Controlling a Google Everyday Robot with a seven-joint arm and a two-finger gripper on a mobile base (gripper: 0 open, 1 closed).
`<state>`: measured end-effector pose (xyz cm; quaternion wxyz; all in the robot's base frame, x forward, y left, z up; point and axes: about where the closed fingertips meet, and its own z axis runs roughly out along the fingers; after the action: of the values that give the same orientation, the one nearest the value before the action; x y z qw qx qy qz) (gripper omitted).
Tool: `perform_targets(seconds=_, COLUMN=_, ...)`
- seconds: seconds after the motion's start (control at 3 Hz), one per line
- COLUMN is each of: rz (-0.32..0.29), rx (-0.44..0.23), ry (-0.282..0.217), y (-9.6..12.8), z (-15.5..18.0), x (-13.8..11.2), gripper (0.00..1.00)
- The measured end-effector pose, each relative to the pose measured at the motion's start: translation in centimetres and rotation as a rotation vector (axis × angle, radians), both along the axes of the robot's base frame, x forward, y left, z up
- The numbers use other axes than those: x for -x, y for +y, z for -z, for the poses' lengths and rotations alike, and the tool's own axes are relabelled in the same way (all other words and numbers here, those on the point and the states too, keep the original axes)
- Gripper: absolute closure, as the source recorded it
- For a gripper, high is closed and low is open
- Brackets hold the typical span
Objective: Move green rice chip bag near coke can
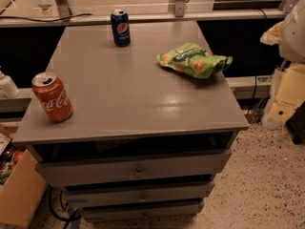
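The green rice chip bag (193, 60) was found lying flat on the grey worktop (133, 104), close to the right edge and towards the far right corner, with its crimped end sticking out past that edge. The coke can (52, 97) was seen upright at the near left corner, just inside the left edge. It was well apart from the bag, and a long diagonal of the top lay between them. A blue Pepsi can (120, 27) was seen upright by the far edge, left of the middle.

A broad stretch of open grey surface was left between the three things, running from the bag across the middle to the coke can and along the near edge.

The gripper (291, 32) was made out only as a pale shape at the right border of the view, beyond the far right corner and off the worktop. It was open.

Drawers (138, 171) were seen below the near edge, and a cardboard box (21, 194) stood on the floor by the near left corner.
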<state>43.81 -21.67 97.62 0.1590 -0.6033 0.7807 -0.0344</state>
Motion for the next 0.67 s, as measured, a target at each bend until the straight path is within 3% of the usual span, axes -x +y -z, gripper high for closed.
perform_targets(seconds=0.67, rz=-0.008, rx=-0.022, ry=-0.022, y=-0.01, z=0.22, x=-0.73, gripper=0.00)
